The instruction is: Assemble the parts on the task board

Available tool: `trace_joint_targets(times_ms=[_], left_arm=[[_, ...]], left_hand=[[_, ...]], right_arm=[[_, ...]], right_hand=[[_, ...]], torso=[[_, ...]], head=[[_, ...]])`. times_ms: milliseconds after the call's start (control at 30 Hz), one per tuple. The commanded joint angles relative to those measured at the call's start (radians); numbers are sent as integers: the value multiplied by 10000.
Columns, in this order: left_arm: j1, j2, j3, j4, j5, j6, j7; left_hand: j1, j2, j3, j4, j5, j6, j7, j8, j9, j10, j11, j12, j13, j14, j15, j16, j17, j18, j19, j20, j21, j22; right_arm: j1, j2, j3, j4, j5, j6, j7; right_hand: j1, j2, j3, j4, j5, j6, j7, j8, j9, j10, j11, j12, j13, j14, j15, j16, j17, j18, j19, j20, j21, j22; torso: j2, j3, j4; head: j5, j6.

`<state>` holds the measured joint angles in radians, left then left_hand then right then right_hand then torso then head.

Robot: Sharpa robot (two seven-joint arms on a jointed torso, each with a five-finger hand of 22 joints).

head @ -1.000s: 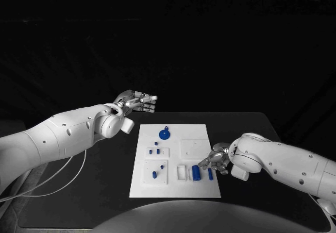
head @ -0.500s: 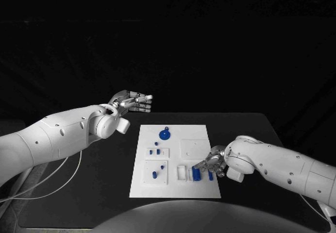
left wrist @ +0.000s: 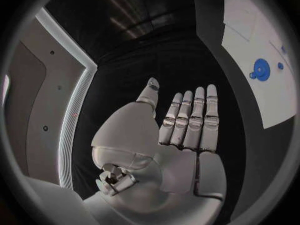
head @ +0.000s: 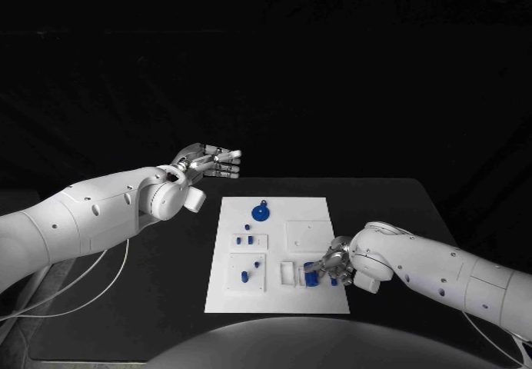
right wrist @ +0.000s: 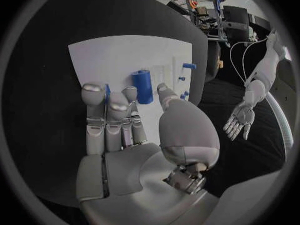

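**Desk:** Where do the hands stand relative to the task board (head: 277,292)?

**Photographer:** The right hand (head: 336,265) hovers over the board's near right corner, fingers bent and slightly apart, holding nothing. From behind its wrist, the fingertips (right wrist: 130,91) lie just short of a blue cylinder (right wrist: 142,86) lying on the board; whether they touch it cannot be told. The left hand (head: 211,162) is raised beyond the board's far left corner, well apart from it, flat and empty, fingers straight and side by side.

**Desk:** And the parts?

**Photographer:** A blue round disc (head: 261,213) sits near the board's far edge. Small blue pegs (head: 247,227) lie left of the board's middle. A thin blue piece (head: 333,279) lies beside the cylinder, partly under the right hand.

**Desk:** Any writing or labels?

**Photographer:** None can be read on board, parts or arms.

**Desk:** What differs between views?

**Photographer:** The right wrist camera catches the left hand (right wrist: 239,121) hanging past the board, and the cylinder plainly on its side. The left wrist camera shows the disc (left wrist: 260,69) from the board's far side.
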<state>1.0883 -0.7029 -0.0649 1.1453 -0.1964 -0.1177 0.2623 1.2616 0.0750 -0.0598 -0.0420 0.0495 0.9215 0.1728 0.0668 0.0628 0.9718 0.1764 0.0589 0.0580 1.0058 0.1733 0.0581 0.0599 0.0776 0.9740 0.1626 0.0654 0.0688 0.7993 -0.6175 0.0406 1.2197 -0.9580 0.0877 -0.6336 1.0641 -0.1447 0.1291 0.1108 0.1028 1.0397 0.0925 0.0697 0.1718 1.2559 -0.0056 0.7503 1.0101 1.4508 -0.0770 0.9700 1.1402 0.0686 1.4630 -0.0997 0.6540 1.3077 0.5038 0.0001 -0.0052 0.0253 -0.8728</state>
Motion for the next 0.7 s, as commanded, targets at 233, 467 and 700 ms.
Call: trace_joint_targets(times_ms=[233, 467, 700], left_arm=[[1, 30, 7, 34, 102, 379, 96], [2, 19, 7, 42, 102, 415, 72], [2, 29, 7, 38, 96, 459, 42]], left_hand=[[-60, -16, -57, 30, -25, -1, -12, -38, -5, 16, 20, 11, 4, 19, -13, 42, 14, 92, -49, -29, 15, -14], [-60, -16, -57, 30, -25, -1, -12, -38, -5, 16, 20, 11, 4, 19, -13, 42, 14, 92, -49, -29, 15, -14], [-60, -16, -57, 30, -25, -1, -12, -38, -5, 16, 20, 11, 4, 19, -13, 42, 14, 92, -49, -29, 15, -14]], right_arm=[[-177, 370, -204, -489, -414, 180, 289], [-233, 539, -272, -596, -639, 204, 327], [-251, 558, -383, -578, -838, 411, 271]], right_hand=[[266, 135, -104, -328, 104, -63, 23, -60, -36, -47, -4, 87, 41, 42, 54, 24, 65, 30, -6, 66, 11, 762], [518, 292, 274, -1054, 110, 14, 14, -58, -14, -27, -20, 164, 45, 64, 61, 80, 121, 35, 7, 76, 39, 769], [770, 408, 560, -1754, 797, 182, -4, -61, -9, -33, -51, 173, 42, 70, 50, 118, 168, 22, 2, 69, 56, 774]], torso=[[34, -5, 4], [29, -6, 6], [31, -5, -10]], head=[[-57, 2], [-42, 2], [-25, 2]])
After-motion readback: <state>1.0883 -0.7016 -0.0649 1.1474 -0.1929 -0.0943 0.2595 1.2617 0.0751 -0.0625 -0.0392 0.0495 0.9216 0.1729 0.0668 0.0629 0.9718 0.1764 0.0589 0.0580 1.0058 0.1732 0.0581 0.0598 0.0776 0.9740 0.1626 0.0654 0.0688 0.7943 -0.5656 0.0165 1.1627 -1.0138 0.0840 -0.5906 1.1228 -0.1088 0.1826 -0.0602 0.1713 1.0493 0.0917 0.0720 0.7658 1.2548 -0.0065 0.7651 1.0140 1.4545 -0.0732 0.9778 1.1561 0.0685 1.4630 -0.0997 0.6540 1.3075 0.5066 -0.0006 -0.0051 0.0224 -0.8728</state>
